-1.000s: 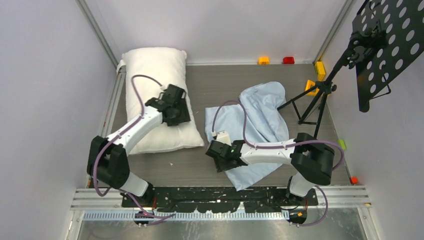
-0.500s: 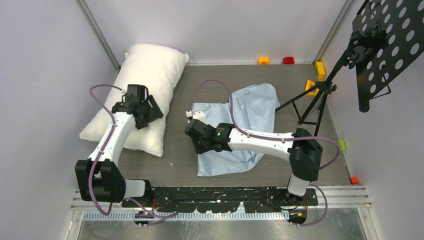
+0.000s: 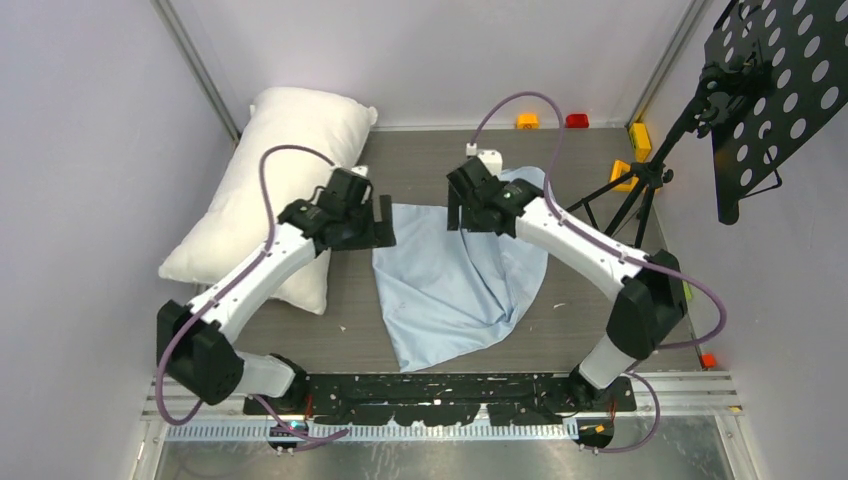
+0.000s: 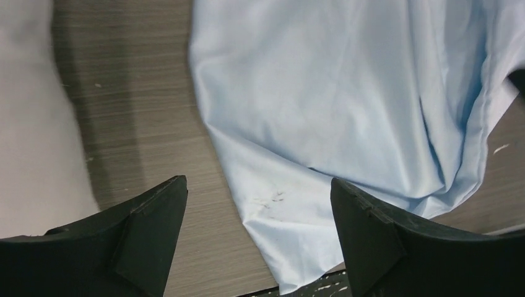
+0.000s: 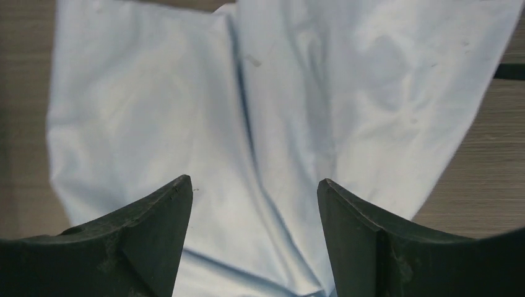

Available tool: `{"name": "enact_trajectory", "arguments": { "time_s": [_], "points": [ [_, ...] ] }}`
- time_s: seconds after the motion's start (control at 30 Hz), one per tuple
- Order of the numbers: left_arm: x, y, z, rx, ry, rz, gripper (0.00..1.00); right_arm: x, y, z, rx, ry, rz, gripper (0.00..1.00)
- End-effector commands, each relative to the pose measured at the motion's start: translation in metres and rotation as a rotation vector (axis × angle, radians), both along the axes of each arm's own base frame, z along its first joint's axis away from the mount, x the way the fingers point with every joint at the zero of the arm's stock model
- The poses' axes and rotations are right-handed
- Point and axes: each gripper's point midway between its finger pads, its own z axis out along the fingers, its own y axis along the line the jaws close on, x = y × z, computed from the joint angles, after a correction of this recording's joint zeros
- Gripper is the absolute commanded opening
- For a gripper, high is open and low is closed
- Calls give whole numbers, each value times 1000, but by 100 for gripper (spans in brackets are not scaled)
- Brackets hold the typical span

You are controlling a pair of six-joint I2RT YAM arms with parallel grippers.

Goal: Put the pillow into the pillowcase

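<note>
We see a table (image 3: 590, 310) with a pillow (image 3: 270, 190) and a pillowcase (image 3: 450, 285) lying apart.
The big white pillow lies at the far left by the wall. The wrinkled light blue pillowcase lies in the middle. We see the left gripper (image 4: 258, 182) and the right gripper (image 5: 254, 181) over its far end, fingers wide apart, holding nothing.

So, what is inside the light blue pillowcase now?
Nothing bulky: the pillowcase lies flat and wrinkled on the table, and the white pillow lies outside, to its left. Its interior itself is covered by fabric.
</note>
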Motion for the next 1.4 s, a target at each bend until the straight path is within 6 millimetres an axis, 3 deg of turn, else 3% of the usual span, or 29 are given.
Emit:
{"name": "enact_trajectory", "arguments": {
  "time_s": [0.0,0.2,0.4,0.47,0.53,0.6,0.73,0.87,0.97,1.1,1.17,1.23,1.3,1.37],
  "points": [
    [-8,-27,-46,67,87,-79,87,47,-46,-18,-179,-17,-137,78],
    [-5,-32,-109,165,208,-75,81,88,-78,-53,-269,21,-236,78],
    [-9,-30,-155,243,271,-31,76,93,-96,-72,-356,48,-269,70],
    [-10,-27,-163,265,279,-14,63,90,-103,-78,-370,63,-280,63],
    [-11,-23,-166,283,287,0,34,88,-106,-82,-377,74,-281,53],
    [-13,-18,-156,292,277,15,3,88,-107,-81,-381,73,-277,31],
    [-26,6,-113,307,206,47,0,98,-99,-64,-358,58,-265,2],
    [-59,37,-63,321,171,50,0,117,-73,-29,-276,12,-231,0],
    [-81,60,-27,312,118,73,0,123,-40,10,-226,-51,-181,0],
    [-112,67,15,206,79,40,0,115,-5,65,-170,-131,-119,0],
    [-126,62,30,144,73,-4,0,103,-9,84,-163,-151,-120,0],
    [-139,55,40,95,82,-65,0,89,-26,89,-180,-162,-144,0],
    [-152,44,46,36,100,-146,0,69,-57,80,-237,-150,-198,0],
    [-164,28,46,-32,128,-226,0,44,-95,39,-305,-60,-251,0]
  ]
}}
